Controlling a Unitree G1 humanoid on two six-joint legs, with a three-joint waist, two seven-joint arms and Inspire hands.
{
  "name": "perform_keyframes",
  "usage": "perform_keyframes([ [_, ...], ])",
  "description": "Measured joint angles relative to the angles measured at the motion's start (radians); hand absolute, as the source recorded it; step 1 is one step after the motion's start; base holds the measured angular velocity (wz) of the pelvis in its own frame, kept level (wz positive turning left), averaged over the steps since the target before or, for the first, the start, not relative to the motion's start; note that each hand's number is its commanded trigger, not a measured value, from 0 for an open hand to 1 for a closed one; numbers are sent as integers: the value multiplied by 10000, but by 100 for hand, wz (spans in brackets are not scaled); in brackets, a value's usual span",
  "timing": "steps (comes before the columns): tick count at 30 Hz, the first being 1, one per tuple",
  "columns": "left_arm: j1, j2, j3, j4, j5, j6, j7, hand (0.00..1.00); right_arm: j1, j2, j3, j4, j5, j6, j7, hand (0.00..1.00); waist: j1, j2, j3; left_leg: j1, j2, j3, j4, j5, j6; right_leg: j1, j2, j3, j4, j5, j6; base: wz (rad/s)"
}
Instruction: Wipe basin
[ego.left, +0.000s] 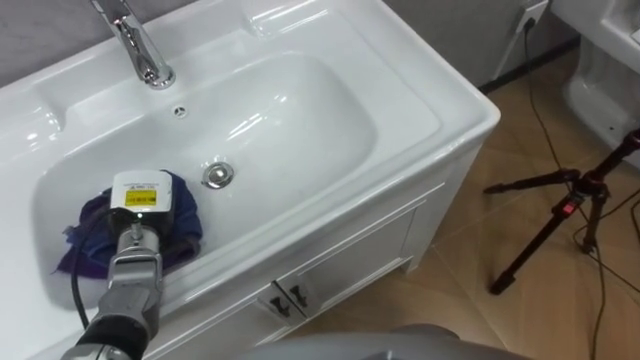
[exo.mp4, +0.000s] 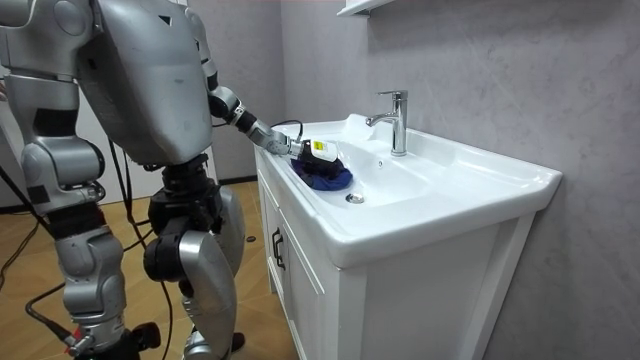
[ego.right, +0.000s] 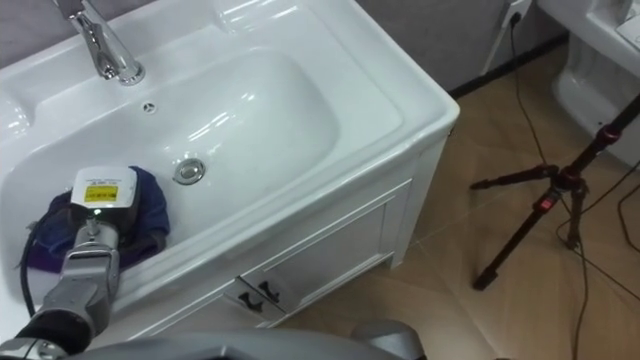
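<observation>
A white basin (ego.left: 420, 110) with a chrome tap (ego.left: 135, 45) at its back and a round drain (ego.left: 217, 176) in the middle lies below me. A dark blue cloth (ego.left: 185, 225) is bunched in the bowl's left front part. My left hand (ego.left: 140, 195) rests on top of the cloth, back upward, and its fingers are hidden under it in the folds. In the room view the same hand (exo.mp4: 316, 150) reaches over the rim onto the cloth (exo.mp4: 325, 178). My right hand (exo.mp4: 105, 338) hangs low at my side.
I stand at the front of the white vanity cabinet, whose door handles (ego.left: 285, 300) are just below the rim. A black tripod (ego.left: 560, 215) with trailing cables stands on the wooden floor to my right. A white fixture (ego.left: 600, 60) sits at the far right.
</observation>
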Motion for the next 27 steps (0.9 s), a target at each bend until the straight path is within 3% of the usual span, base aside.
perform_keyframes([
  [5, 31, -31, 120, 81, -670, -2, 163, 100, 0, 5, 87, 6, 127, -22, -60, 0, 12, 25, 2, 100, 2, -6, -4, -1, -1, 85, 9, 45, -9, -9, -13, -1],
  [8, -49, -309, 557, 87, -1335, 0, 211, 100, -5, 10, 146, 63, 201, -94, -62, 0, 10, 20, 3, 103, 0, -8, -4, -1, -1, 89, -5, 11, -22, -11, -12, 4],
  [10, -79, -337, 613, 84, -1794, -19, 281, 100, -11, 37, 233, 91, 524, -110, -67, 0, 10, 19, 5, 105, -3, -5, -6, -3, -3, 109, -21, -27, -5, -10, -12, 5],
  [18, -1077, -408, 826, 205, -3595, -204, -269, 100, 71, 136, 626, 87, 592, -240, -116, 0, 3, -146, 97, -46, -13, -145, 21, -57, -91, 3, -71, -216, 19, -106, 70, 16],
  [22, -1481, -624, 1098, 253, -4543, -298, -424, 100, 82, 317, 755, 105, 679, -433, -111, 0, -44, -270, 175, -149, -43, -162, 12, -70, -112, -78, -161, -425, 88, -119, 104, 15],
  [27, -1971, -796, 1053, 272, -4909, -305, -737, 100, 46, 423, 1420, 377, 854, -543, -62, 0, -217, -318, 211, -365, -163, -379, 27, -69, -111, -258, -326, -682, 187, -198, 222, 21],
])
